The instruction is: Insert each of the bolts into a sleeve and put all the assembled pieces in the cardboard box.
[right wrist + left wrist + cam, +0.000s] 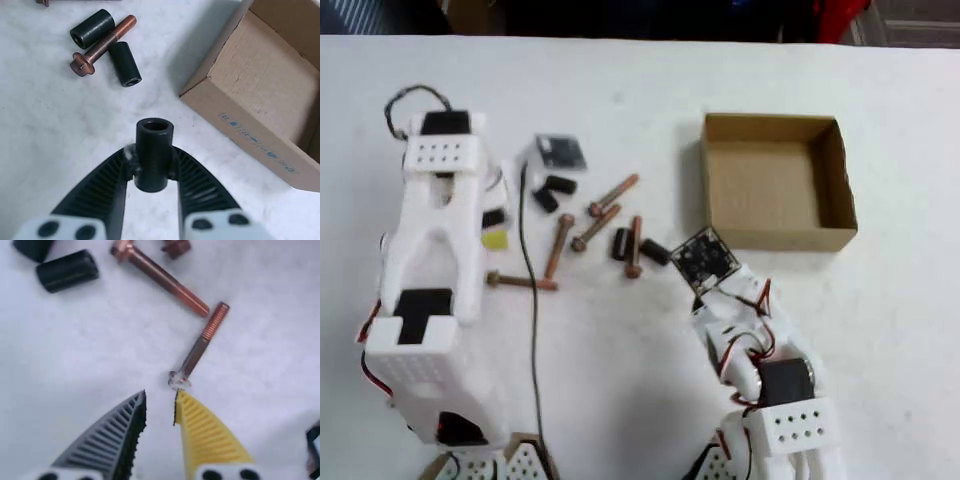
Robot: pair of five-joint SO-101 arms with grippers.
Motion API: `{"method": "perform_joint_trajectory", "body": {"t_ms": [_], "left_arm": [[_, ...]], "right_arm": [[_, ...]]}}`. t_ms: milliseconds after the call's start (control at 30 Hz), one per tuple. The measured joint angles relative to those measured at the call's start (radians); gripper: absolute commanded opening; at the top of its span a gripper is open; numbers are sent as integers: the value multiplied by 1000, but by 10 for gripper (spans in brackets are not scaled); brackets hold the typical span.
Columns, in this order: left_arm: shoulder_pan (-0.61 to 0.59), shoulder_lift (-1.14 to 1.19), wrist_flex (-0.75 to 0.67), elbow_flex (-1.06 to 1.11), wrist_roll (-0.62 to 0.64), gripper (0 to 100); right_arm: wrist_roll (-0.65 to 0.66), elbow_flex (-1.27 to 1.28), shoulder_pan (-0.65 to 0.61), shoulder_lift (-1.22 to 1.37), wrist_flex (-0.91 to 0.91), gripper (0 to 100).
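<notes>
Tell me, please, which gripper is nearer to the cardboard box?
Right. The right gripper, fingers shut on a sleeve, is just off a corner of the cardboard box; the left gripper is beyond the loose bolts, farther away.

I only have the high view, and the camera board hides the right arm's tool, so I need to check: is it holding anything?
Observer: Yes. The right tool is shut on a black sleeve, gripping its lower part.
Operator: Is there a bolt in it?
Observer: No. The end of the bore facing the wrist camera is open and hollow.
Operator: And the left tool?
Observer: The left tool is open and holds nothing. It sits just short of the head of a bolt lying flat.
</notes>
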Motion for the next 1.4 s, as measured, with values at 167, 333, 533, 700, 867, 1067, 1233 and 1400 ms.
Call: {"method": "perform_joint_trajectory", "body": {"t_ms": [167,333,533,700,867,1067,1233,1400], "left_arm": [[35,0,38,-83,470,124],[89,0,52,-87,908,124],[101,0,58,-87,1261,124],[100,0,58,-37,1534,128],[86,0,58,46,1676,125],[83,0,57,54,1717,124],[40,0,57,54,1912,128],[11,0,57,54,1979,128]], "right_arm": [[0,5,2,0,-21,16],[0,5,0,0,-21,16],[0,5,0,0,-21,16],[0,5,0,0,-21,16],[0,5,0,0,-21,16],[0,5,2,0,-21,16],[0,5,0,0,-21,16],[0,5,0,0,-21,16]]}}
